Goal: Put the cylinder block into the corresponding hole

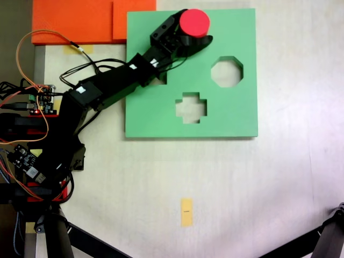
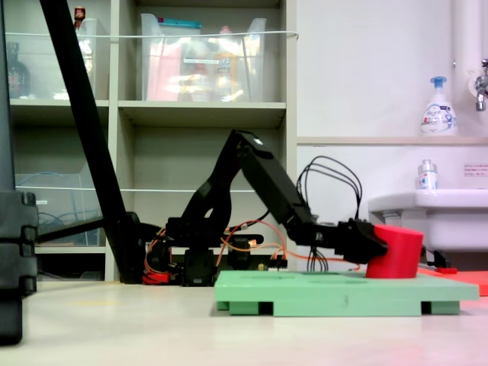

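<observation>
- While I watch from above, the hand [image 1: 194, 38] sits at the top edge of the green foam board [image 1: 236, 115], its black jaws closed around the red cylinder block [image 1: 194, 22].
- From the side, I see the cylinder block [image 2: 394, 252] tilted a little, its lower edge touching or just above the green foam board [image 2: 335, 293] near the board's right end.
- I count 2 cutouts fully open in the overhead picture: an octagonal cutout [image 1: 226, 72] to the right and a cross-shaped cutout [image 1: 191, 108] below it.
- I cannot make out the round hole; the hand and block cover that corner.
- Behind the board, orange foam sheets [image 1: 75, 21] lie on the worktop [image 1: 215, 177].
- Near the bottom of the overhead picture, I see 1 yellow tape strip [image 1: 186, 212], well apart from the board.
</observation>
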